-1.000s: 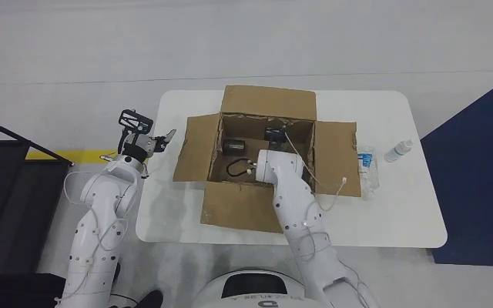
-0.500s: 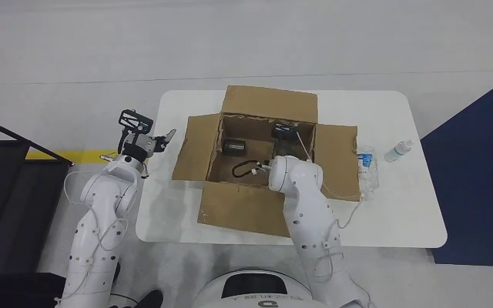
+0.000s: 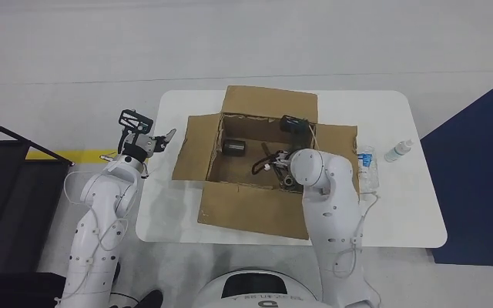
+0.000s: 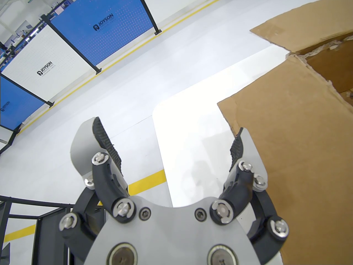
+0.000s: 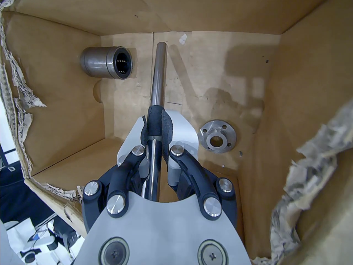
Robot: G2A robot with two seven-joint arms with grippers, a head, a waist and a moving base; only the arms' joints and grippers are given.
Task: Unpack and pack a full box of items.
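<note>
**Cardboard box (image 3: 239, 208): steel rod (image 5: 158, 75) gripped inside it**

Right wrist view: we see the right gripper (image 5: 156, 122) down inside the box. Its padded fingers are clamped on the rod, which runs lengthwise between them and points toward the box's far wall. A linear bearing (image 5: 106, 62) lies on the box floor to one side of the rod, and a round metal flange (image 5: 218, 136) lies flat on the other side. We judge the step in hand to be moving the rod within the box. To do it well, we would guide it steadily, clear of the box's ragged rim. A smooth shaft may slide or swing in the pads, so a slow move suits it.

Top view: the box stands open on a white table (image 3: 385, 208), with its four flaps spread. The left gripper (image 3: 146, 142) hovers outside the box's left flap, at the table's edge. Beyond the box's right flap lie a clear plastic packet (image 3: 367, 165) and a small bottle (image 3: 398, 150).

Left wrist view: the left gripper's fingers stand apart, holding nothing, beside the box's left flap. Behind the box we see a pale floor with a yellow line (image 4: 146, 179), and blue and white partition panels (image 4: 102, 20).
</note>
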